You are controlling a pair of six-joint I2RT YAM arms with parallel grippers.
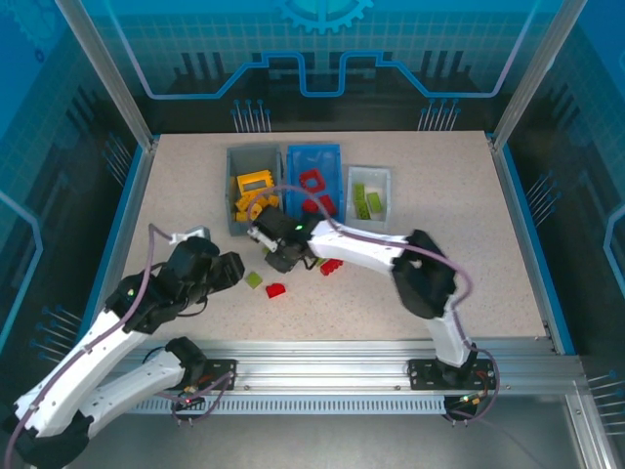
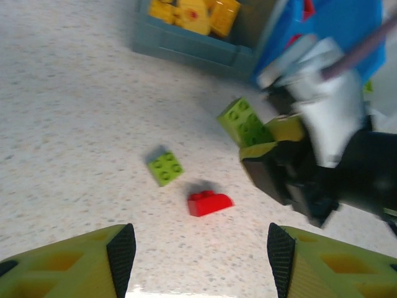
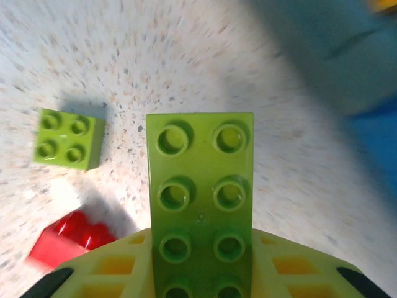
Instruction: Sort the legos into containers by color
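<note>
Long green brick [image 3: 200, 198] sits studs-up in the right end effector [image 1: 276, 256], which is clamped on one end of it, just off the near side of the grey bin [image 1: 231, 195]. The grip is probably at the end so most of the brick pokes out for a clean drop. It's clear of the worktop [image 1: 439, 195]. Small green brick [image 3: 67, 138] and red brick [image 2: 209, 202] lie loose a little further from the grey bin, apart from each other and unsorted. Left end effector [image 2: 201, 248] hangs just left of them, no further from the grey bin, open and holding nothing, likely lined up for one of them. Grey bin holds yellow pieces [image 1: 254, 191]. Blue bin [image 1: 314, 149], touching its side, holds red pieces [image 1: 312, 181]. White tray [image 1: 369, 170], one bin further over, holds green pieces [image 1: 369, 200], so that's the likely destination for this brick. One more red brick is loose nearby.
</note>
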